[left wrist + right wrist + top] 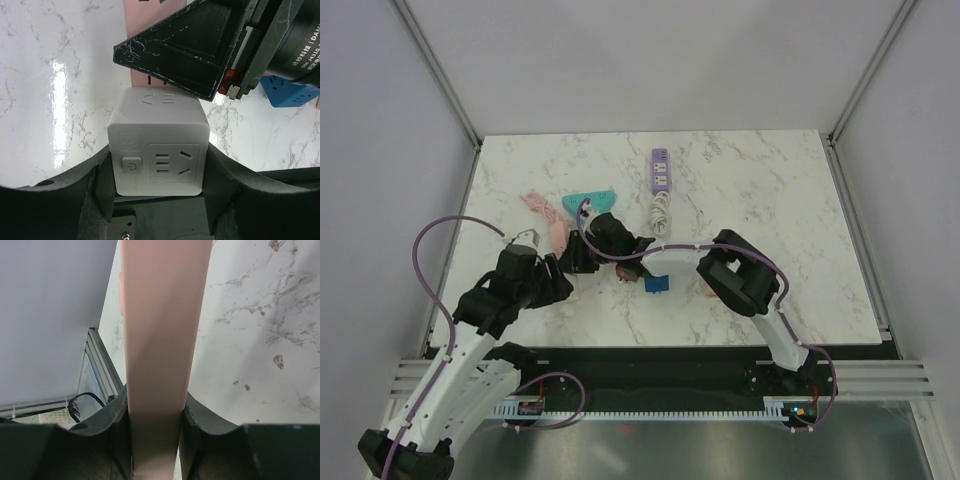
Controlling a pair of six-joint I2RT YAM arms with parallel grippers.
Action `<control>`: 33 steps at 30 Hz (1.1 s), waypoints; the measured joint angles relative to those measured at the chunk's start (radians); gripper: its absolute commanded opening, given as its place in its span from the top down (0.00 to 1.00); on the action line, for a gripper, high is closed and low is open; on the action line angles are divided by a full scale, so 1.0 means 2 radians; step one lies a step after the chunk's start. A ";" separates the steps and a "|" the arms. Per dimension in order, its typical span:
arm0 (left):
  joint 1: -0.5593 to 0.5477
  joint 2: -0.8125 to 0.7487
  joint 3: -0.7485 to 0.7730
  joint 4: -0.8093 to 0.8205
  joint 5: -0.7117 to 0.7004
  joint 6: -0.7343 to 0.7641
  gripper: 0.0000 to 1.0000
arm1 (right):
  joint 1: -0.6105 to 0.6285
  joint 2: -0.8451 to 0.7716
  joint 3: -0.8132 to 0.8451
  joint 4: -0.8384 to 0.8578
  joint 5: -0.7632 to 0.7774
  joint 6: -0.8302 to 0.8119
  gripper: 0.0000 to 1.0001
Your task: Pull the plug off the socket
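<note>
A lilac strip with white outlets and a coiled white cord (662, 212) lies at the back of the table, away from both grippers. No plug that I can tell shows on it. My left gripper (159, 167) (560, 272) is shut on the plug, a white cube adapter (157, 145) with a power button. The cube's far side sits against the socket, a pink strip (139, 35). My right gripper (155, 407) (582, 256) is shut on that pink strip (162, 315), just beyond the cube. One of its black fingers (190, 50) shows above the cube.
A blue cube adapter (656, 284) (290, 91) stands right of the grippers. A teal piece (592, 199) and a pink cord (536, 204) lie behind them. Small peach pieces show by the right arm (625, 276). Metal frame posts edge the table.
</note>
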 measured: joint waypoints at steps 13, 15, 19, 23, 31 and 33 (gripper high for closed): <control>-0.001 -0.007 -0.006 -0.020 -0.004 0.000 0.98 | 0.011 0.006 -0.019 0.048 0.016 -0.043 1.00; -0.001 -0.003 -0.008 -0.019 0.001 0.000 0.98 | 0.011 0.006 -0.025 0.058 0.016 -0.047 1.00; -0.001 -0.003 -0.011 -0.023 0.003 0.000 0.98 | 0.011 0.009 -0.031 0.070 0.016 -0.049 1.00; -0.001 -0.014 -0.011 -0.024 0.001 0.000 0.98 | 0.011 0.010 -0.037 0.093 0.009 -0.033 1.00; -0.001 -0.096 -0.029 -0.030 -0.016 0.000 0.98 | 0.005 0.043 -0.043 0.188 -0.039 0.040 1.00; -0.001 -0.113 -0.029 -0.023 -0.012 0.001 0.98 | 0.002 0.054 -0.046 0.191 -0.037 0.031 1.00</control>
